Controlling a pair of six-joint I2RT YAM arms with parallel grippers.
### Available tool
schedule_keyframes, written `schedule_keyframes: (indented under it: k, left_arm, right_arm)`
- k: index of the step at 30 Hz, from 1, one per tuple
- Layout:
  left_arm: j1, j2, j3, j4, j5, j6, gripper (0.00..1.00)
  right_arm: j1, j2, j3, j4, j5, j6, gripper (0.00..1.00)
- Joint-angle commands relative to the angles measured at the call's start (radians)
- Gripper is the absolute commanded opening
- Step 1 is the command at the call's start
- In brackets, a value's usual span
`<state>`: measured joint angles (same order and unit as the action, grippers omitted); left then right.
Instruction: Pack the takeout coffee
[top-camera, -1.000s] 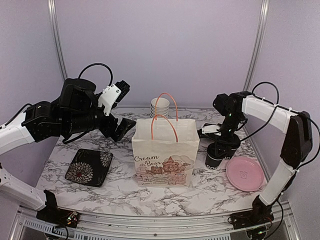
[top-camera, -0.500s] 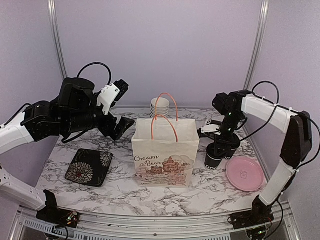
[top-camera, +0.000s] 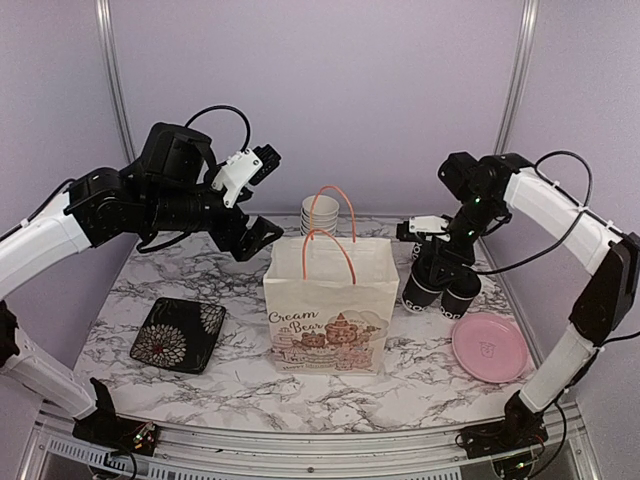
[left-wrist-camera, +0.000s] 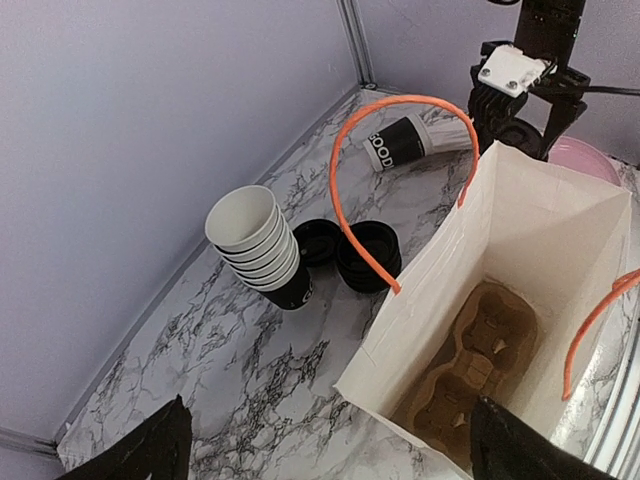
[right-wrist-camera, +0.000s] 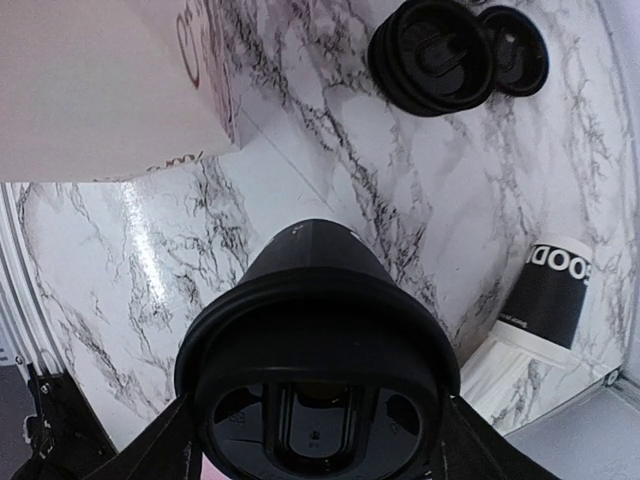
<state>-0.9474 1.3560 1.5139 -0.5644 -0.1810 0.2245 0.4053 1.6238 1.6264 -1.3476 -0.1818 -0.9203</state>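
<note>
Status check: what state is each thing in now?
Lidded black paper cup: lid on, clamped in right gripper, off the table.
White paper bag: upright, open, brown cardboard carrier inside, no cups.
Black cup with white straws: lying on its side.
Nested cup stack: upright.
Left gripper: open.

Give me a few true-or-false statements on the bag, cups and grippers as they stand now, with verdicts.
1. The paper bag stands open with a cardboard carrier in its bottom. True.
2. The left gripper holds a cup. False: it is open and empty, raised near the bag.
3. The right gripper is closed on a lidded coffee cup. True.
4. The pink plate lies left of the bag. False: it lies to the right; the dark flowered dish is on the left.
5. The straw cup stands upright. False: it lies on its side.
6. The stack of white-lined cups is behind the bag. True.
</note>
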Motion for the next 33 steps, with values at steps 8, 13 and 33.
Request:
schedule_keyframes:
  k: [8,13,33]
  left_arm:
    - [0.097,0.175,0.146,-0.079,0.328,0.135,0.95]
    - [0.099,0.274,0.236,-0.134,0.369,0.164,0.87]
    - [0.099,0.474,0.382,-0.223,0.402,0.202,0.09]
  right_arm:
    - [-0.025,-0.054,0.267,-0.021,-0.101,-0.021,0.63]
    - [-0.025,-0.067,0.384,-0.019,-0.138,-0.006,0.63]
    - [0.066,-0.21,0.533,-0.025,-0.398,0.032,0.58]
